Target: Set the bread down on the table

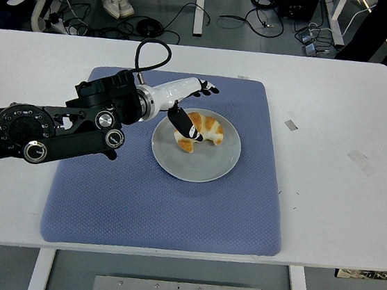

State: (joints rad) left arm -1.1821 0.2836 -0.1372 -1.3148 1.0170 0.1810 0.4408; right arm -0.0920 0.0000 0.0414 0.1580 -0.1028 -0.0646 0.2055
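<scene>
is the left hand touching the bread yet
Cannot tell. In the head view the left hand reaches over the plate and its thumb overlaps the bread, but a single overhead view doesn't show contact or gap.
</scene>
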